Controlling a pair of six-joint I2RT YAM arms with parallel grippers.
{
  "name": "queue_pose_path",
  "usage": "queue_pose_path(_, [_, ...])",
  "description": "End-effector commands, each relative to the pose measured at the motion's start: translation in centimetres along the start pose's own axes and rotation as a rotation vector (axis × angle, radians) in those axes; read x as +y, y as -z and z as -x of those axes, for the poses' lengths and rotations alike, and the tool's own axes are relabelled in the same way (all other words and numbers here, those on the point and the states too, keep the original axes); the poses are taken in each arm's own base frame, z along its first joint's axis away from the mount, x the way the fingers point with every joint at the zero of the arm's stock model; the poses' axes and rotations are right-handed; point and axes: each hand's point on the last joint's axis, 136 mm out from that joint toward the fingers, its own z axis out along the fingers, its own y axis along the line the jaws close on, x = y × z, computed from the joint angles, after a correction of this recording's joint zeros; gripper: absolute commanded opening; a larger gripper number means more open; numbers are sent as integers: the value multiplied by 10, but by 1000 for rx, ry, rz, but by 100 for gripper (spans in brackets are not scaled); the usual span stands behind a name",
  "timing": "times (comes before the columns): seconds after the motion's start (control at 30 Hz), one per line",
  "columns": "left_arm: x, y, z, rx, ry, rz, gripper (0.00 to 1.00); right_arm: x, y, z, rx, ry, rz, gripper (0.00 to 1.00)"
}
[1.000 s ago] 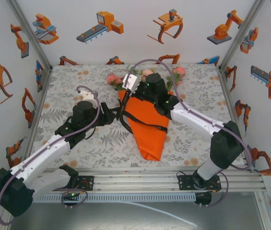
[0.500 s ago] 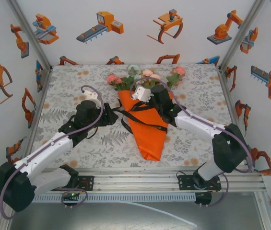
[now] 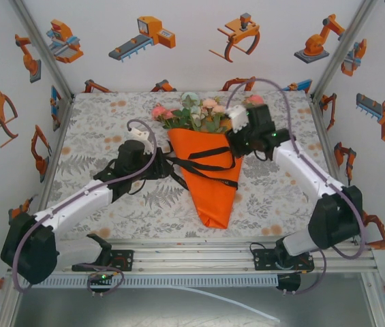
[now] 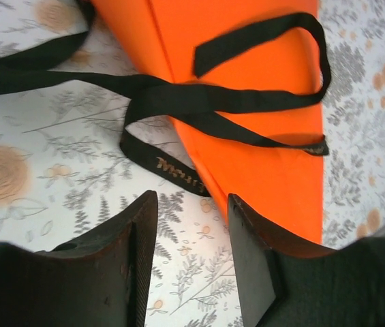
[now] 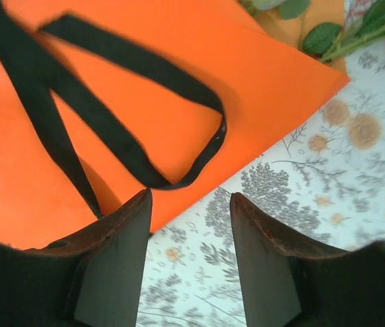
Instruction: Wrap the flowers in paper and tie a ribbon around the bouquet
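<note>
Right arm has swung off the bouquet (image 3: pixel 211 184) since a second ago and now sits out at its 2 o'clock, while the left arm has slid in closer from 9 o'clock. With the right arm gone, the flowers (image 3: pixel 199 114) and the wide end of the cone are uncovered.

In the top view the bouquet lies in the middle of the desk (image 3: pixel 103 122), with the flower heads at 12 o'clock and the folded tip at 6 o'clock. The ribbon (image 4: pixel 199 102) crosses the upper half of the cone in two slack bands. More of it trails off the cone's 9 o'clock edge onto the desk.

The left pincer (image 4: pixel 191 238) is spread, with nothing between its jaws. Through its camera it hangs over bare desk just beside the cone's edge. A lettered stretch of ribbon lies on the desk just ahead of it, apart from both fingers. Beyond that the strands cross, and a loose loop rests on the paper (image 5: pixel 274 75).

The right pincer (image 5: pixel 189 238) is also spread and holds nothing. Through its camera the left finger lies over the paper's edge and the right finger over the desk. A ribbon loop lies flat on the paper ahead, and green leaves (image 5: pixel 321 37) show at 1 o'clock.
</note>
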Motion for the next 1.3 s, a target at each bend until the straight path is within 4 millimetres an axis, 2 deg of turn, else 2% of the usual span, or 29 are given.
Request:
queue_pose_path(0.0, [-46,-7,10,8,-13,-188,43,-3,-7,-2,72,-364,138,45])
queue_pose_path(0.13, [-62,-20,3,37,-13,-241,42,-12,-39,1,125,-280,105,46])
queue_pose_path(0.23, [-69,-24,2,46,-18,-261,42,-21,-62,0,161,-174,58,65])
queue_pose_path(0.3, [-71,-24,1,46,-27,-261,42,-18,-75,0,176,-104,78,67])
queue_pose_path(0.43, [-68,-25,-1,52,-46,-242,42,0,-96,3,193,-3,141,67])
queue_pose_path(0.63, [-67,-23,0,51,-60,-235,42,38,-125,10,190,172,287,65])
queue_pose_path(0.77, [-63,-18,0,42,-69,-216,42,55,-136,4,248,155,392,61])
queue_pose_path(0.93, [-61,-16,0,35,-79,-204,42,71,-137,-9,284,178,452,50])
queue_pose_path(1.17, [-62,-17,0,38,-76,-210,42,70,-138,-12,294,182,440,27])
queue_pose_path(1.2, [-62,-17,0,38,-75,-210,42,69,-138,-11,293,185,434,27])
queue_pose_path(1.23, [-61,-17,0,38,-75,-209,42,69,-138,-11,294,196,429,31])
queue_pose_path(1.27, [-62,-16,-1,40,-76,-211,42,69,-138,-12,292,209,426,44])
